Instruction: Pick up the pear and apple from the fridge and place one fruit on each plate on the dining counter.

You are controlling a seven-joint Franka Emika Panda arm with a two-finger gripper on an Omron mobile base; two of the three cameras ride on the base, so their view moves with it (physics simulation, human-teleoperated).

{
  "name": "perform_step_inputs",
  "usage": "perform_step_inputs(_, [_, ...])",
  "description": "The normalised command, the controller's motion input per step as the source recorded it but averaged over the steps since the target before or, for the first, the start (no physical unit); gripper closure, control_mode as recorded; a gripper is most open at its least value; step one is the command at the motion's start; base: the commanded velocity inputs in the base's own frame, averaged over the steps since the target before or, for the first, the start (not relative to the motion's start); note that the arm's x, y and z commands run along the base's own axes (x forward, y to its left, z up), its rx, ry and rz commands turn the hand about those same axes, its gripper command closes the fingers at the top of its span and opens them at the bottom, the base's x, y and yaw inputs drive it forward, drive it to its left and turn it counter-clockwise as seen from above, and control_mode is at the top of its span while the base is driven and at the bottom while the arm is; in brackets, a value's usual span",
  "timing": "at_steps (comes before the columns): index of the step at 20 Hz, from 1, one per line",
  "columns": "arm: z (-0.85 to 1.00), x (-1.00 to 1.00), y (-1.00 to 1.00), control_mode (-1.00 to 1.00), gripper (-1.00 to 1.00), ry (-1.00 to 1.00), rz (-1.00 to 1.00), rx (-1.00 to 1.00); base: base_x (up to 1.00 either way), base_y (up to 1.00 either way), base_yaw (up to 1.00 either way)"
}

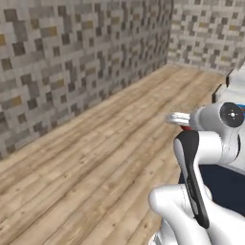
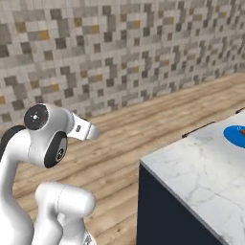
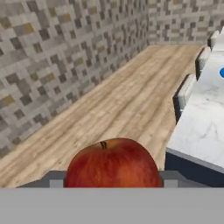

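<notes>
Hand view: apple [image 3: 113, 162] held between gripper [image 3: 109, 179] fingers, apparently clamped on it, carried above wood floor. Dining counter [image 2: 201, 167] near, ahead right; blue plate [image 2: 235, 135] at its far right edge. Step: transport. Next: reach over counter, lower apple onto plate.

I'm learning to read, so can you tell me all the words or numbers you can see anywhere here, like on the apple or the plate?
There are none to read.
The apple, held in the gripper, has plain red skin with no sticker.
The bright blue plate on the dining counter has no writing.
The tiled wall and wooden floor have no signs or labels.
</notes>
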Motion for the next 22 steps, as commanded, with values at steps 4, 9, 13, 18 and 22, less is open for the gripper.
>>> perform_step_inputs(4, [0.00,0.00,0.00,1.00,1.00,0.00,0.00,0.00,0.83,0.66,-0.64])
perform_step_inputs(9, [0.00,0.00,0.00,1.00,1.00,0.00,0.00,0.00,0.78,0.65,-0.70])
perform_step_inputs(13, [0.00,0.00,0.00,1.00,1.00,0.00,0.00,0.00,0.94,0.60,-0.64])
perform_step_inputs(18, [0.00,0.00,0.00,1.00,1.00,0.00,0.00,0.00,1.00,0.69,-0.51])
perform_step_inputs(22, [0.00,0.00,0.00,1.00,1.00,0.00,0.00,0.00,1.00,0.76,-0.47])
